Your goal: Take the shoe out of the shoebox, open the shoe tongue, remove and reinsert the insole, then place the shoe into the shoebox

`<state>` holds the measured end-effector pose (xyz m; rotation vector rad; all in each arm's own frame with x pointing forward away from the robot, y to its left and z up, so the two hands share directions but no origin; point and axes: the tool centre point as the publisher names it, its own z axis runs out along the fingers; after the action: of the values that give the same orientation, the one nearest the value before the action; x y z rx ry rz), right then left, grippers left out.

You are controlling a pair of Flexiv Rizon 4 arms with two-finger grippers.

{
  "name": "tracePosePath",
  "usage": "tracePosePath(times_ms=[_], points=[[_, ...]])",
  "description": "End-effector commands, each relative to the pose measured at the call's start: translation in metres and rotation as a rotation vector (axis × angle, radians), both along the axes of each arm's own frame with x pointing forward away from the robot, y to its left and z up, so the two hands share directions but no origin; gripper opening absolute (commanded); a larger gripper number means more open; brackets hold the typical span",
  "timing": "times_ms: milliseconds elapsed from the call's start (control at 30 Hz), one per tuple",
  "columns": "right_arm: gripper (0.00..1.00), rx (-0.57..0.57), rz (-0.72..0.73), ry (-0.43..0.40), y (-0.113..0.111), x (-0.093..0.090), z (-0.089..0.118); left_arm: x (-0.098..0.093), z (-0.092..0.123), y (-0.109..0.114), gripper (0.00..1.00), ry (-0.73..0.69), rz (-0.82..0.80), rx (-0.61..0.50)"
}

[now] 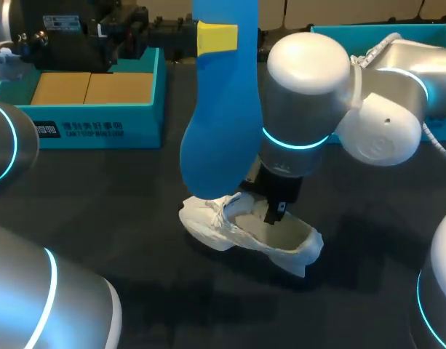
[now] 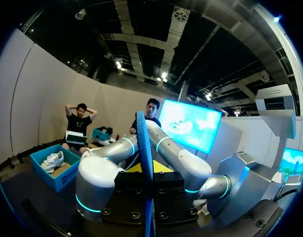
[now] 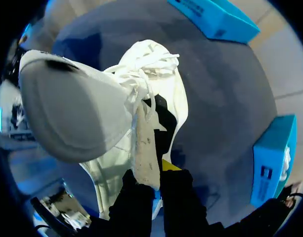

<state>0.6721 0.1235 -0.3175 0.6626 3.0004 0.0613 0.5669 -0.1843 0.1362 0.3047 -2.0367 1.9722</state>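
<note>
Shoe (image 1: 217, 227) lies on the counter (image 1: 113, 196), light and soft; my right fingers (image 3: 180, 197) are clenched on its floppy tongue (image 3: 146, 143). Left fingers (image 1: 217, 38) grasp the bendy blue insole (image 1: 219, 123) above it. I'd pinch it at the heel end. Shoebox (image 1: 99, 129) sits beyond.

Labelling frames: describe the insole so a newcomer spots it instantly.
Above the dark table, over the white shoe, hangs the insole, pinched in the left gripper. It is the only flat, foot-shaped blue sheet; the boxes behind are teal.
</note>
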Motion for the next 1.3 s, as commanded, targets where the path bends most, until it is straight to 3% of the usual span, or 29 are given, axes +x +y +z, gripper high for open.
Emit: tracePosePath(times_ms=[33, 467, 633, 667, 967, 1100, 1300], points=[[0.00, -0.022, -0.106, -0.082, 0.013, -0.013, 0.014, 0.000, -0.001, -0.002, 0.00, 0.000, 0.000, -0.002], [0.00, -0.022, -0.106, -0.082, 0.013, -0.013, 0.014, 0.000, -0.001, -0.002, 0.00, 0.000, 0.000, -0.002], [0.00, 0.043, -0.431, -0.100, 0.007, -0.020, 0.015, 0.000, -0.001, -0.002, 0.00, 0.000, 0.000, -0.002], [0.00, 0.060, -0.560, -0.098, 0.004, -0.022, 0.014, 0.000, -0.001, -0.002, 0.00, 0.000, 0.000, -0.002], [0.00, 0.119, -1.024, -0.183, 0.007, -0.042, 0.010, 0.000, -0.001, -0.002, 0.00, 0.000, 0.000, -0.002], [0.00, 0.146, -1.115, -0.207, 0.018, -0.046, 0.010, 0.000, -0.001, -0.002, 0.00, 0.000, 0.000, -0.002], [0.00, 0.147, -1.059, -0.223, 0.028, -0.044, 0.013, 0.000, -0.001, -0.002, 0.00, 0.000, 0.000, -0.002]])
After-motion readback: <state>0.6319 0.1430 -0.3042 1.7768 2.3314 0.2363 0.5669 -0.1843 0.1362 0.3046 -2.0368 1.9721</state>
